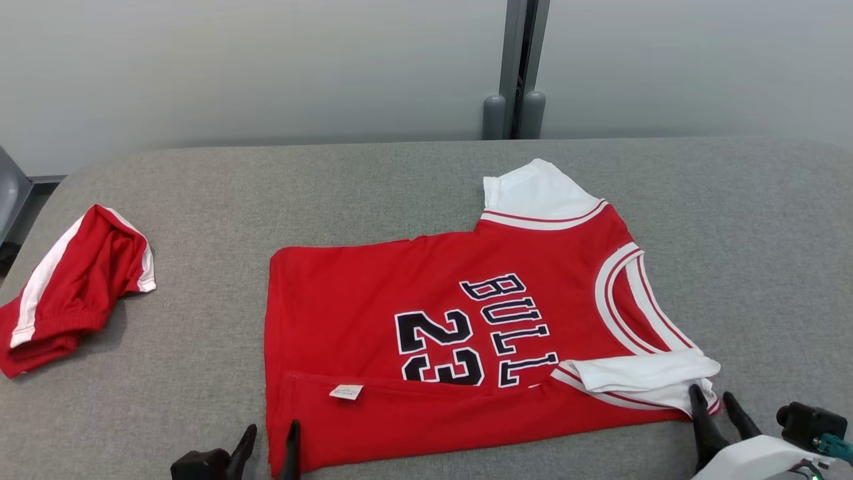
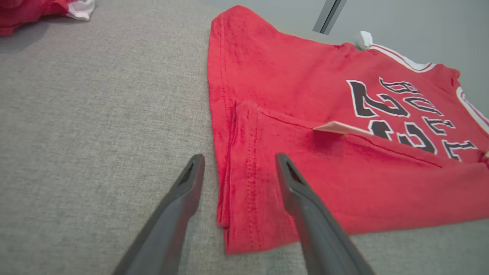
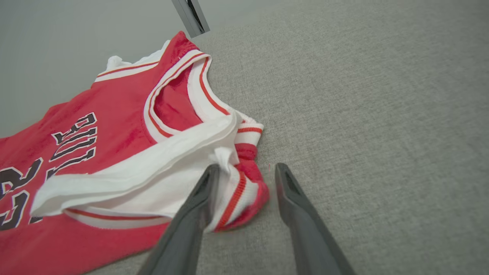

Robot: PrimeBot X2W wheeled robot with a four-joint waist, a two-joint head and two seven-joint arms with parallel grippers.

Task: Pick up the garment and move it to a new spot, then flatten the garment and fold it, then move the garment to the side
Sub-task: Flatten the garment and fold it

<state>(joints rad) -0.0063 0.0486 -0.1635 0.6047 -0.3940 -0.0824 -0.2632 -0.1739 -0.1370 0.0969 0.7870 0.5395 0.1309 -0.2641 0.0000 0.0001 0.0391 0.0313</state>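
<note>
The jersey (image 1: 426,320), red with white trim and black "BULL" and "23" print, lies flat on the tabletop (image 1: 200,200), centred in the head view and extending toward 4 o'clock. Its collar points to 3 o'clock and its hem to 9 o'clock. The near long edge is folded over onto the front as a strip, with a small white label (image 1: 346,392) showing on the fold line. One white sleeve (image 1: 533,190) projects toward 12 o'clock; the other lies folded in at the 4 o'clock corner. The left pincer (image 1: 272,427) stands at 7 o'clock with its jaws apart, straddling the hem corner and gripping nothing. The right pincer (image 1: 712,392) stands at 5 o'clock, jaws apart around the folded sleeve corner, one finger touching the white cloth. A second red garment (image 1: 73,293) with white stripes lies crumpled at 9 o'clock, well apart from the jersey. The tabletop is covered in grey woven fabric. Behind it stands a pale grey wall (image 1: 266,67), with a dark vertical post (image 1: 520,60) at 12 o'clock.
</note>
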